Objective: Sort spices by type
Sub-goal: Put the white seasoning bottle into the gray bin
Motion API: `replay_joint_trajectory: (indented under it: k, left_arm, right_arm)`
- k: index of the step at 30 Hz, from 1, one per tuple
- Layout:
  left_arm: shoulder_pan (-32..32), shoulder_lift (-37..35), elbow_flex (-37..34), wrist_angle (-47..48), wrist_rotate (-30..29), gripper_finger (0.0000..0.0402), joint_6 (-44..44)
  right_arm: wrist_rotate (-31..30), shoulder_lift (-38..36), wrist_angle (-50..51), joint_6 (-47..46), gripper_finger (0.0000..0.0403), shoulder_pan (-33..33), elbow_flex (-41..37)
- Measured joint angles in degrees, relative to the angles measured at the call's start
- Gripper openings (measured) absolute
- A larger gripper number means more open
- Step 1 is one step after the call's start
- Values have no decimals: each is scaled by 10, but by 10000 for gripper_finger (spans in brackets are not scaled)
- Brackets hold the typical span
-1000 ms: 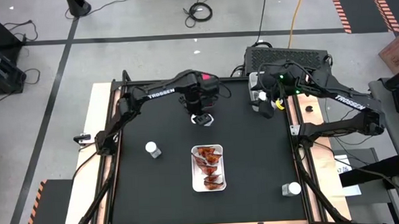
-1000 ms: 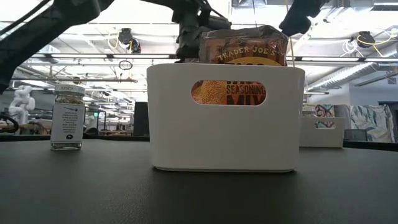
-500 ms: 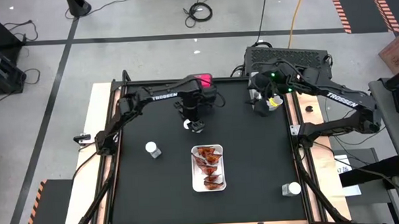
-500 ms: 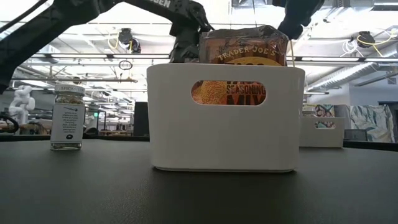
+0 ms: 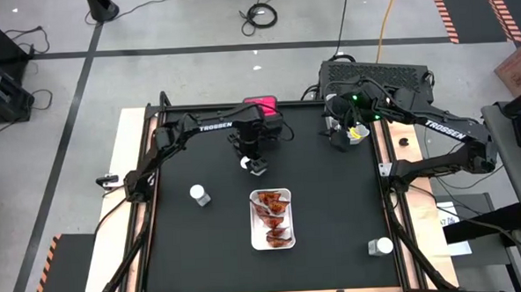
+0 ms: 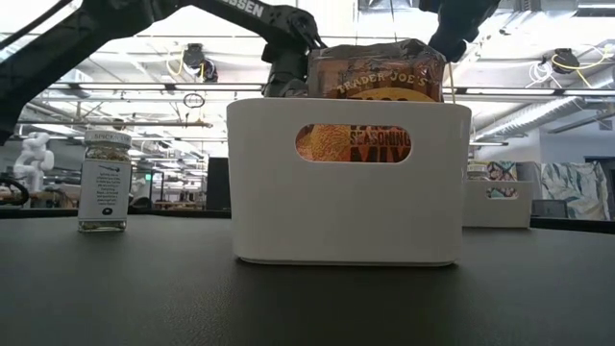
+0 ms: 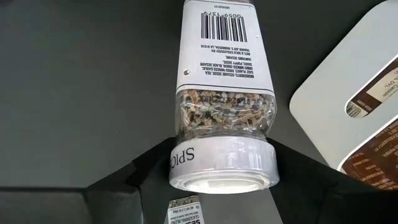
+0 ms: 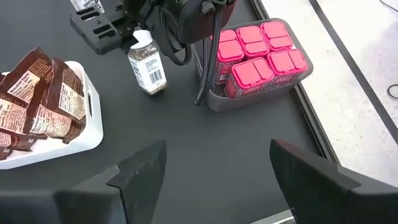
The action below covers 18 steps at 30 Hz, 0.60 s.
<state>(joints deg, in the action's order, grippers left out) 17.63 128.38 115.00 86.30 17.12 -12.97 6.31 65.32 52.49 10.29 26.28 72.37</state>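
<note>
The left gripper (image 5: 256, 165) hangs over the bench (image 5: 204, 254) mid-far, its fingers set either side of a small clear spice jar with a white cap (image 7: 222, 99). They grip it.

If they let go early (the jar looks tilted), it could topple toward the white rectangular tray of red-orange packets (image 5: 272, 218) just nearer.

The right gripper (image 5: 345, 133) waits wide open and empty, far right.

The grey bin of pink cube boxes (image 8: 258, 53) stands close behind.

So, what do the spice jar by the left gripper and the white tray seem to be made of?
The spice jar looks like clear glass or hard plastic, since the seeds show through its wall; it has a paper label and a glossy white cap, probably plastic. The white tray looks like smooth matte moulded plastic with rounded corners.
</note>
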Motion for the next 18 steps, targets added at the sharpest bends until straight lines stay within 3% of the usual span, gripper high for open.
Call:
replay_joint_trajectory:
  k: [18]
  left_arm:
    - [14,0,66,19,6,230,0]
  right_arm:
    - [0,0,0,-6,281,0,0]
